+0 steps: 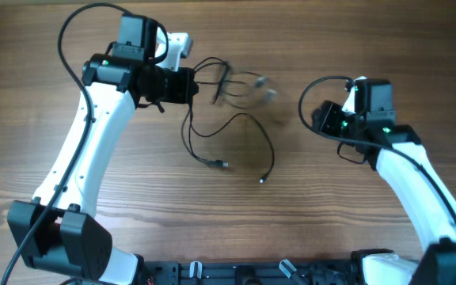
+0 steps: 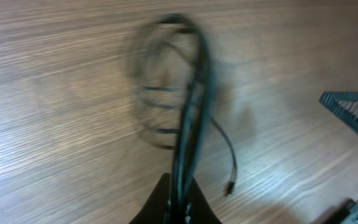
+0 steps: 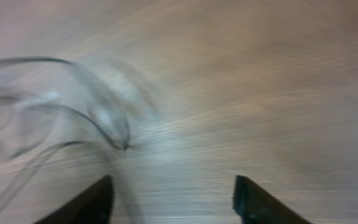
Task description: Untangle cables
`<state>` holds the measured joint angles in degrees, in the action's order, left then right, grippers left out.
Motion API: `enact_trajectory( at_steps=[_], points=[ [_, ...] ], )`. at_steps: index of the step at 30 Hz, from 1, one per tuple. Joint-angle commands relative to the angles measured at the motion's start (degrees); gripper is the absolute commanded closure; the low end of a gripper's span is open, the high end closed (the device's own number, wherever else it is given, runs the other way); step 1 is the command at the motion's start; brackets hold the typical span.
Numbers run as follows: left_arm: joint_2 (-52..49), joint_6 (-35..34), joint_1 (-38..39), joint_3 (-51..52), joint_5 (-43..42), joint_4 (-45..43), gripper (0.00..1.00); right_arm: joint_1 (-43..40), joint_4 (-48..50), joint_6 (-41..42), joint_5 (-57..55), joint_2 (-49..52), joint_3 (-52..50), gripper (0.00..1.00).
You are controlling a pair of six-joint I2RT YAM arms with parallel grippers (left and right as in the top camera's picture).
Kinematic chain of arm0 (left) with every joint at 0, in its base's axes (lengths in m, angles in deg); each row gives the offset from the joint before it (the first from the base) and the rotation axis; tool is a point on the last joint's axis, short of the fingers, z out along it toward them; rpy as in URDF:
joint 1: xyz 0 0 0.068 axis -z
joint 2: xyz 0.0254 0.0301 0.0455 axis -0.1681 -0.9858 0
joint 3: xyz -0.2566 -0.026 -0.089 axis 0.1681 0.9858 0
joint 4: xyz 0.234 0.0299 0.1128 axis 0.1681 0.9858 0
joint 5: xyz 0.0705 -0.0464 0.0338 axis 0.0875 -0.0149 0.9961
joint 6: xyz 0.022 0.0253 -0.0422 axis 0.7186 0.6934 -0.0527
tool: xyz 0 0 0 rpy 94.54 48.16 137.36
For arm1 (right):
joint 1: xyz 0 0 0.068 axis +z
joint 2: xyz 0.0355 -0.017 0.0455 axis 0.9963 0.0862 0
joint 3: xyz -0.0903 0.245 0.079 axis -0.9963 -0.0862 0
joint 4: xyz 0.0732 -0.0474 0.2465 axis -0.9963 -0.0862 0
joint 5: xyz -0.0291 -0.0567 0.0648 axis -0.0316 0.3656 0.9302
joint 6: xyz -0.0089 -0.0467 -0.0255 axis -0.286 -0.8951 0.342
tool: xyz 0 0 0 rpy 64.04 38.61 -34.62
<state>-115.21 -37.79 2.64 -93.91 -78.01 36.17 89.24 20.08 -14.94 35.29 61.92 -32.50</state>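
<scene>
- Wood-grain tabletop [image 1: 236,229] lies under both arms, with the cables [image 1: 244,115] spread across its middle between them
- left fingers [image 2: 160,208] are pressed together on a bundle of black strands, which runs away from them into motion-blurred loops
- from that grip, two loose strands trail over the wood toward the robot's base, each ending in a small pale tip
- right fingers [image 3: 95,202] stand spread wide with nothing between them, near the blurred loops and apart from them
</scene>
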Motion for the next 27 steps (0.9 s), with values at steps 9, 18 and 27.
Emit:
enact_trajectory(
  at_steps=[9,18,27],
  points=[
    [0.3,6.0,11.2,-0.8,-10.0,-1.2,0.96,1.1,8.9,-1.6,31.5,-3.2,0.4,0.36],
    [3.0,5.9,11.2,-0.8,-15.0,-1.3,0.96,1.1,9.9,-0.7,37.3,7.6,0.3,0.57],
    [3.0,5.9,11.2,-0.8,-16.5,-1.3,0.96,1.7,11.3,0.8,40.3,8.6,0.3,0.59]
  ],
)
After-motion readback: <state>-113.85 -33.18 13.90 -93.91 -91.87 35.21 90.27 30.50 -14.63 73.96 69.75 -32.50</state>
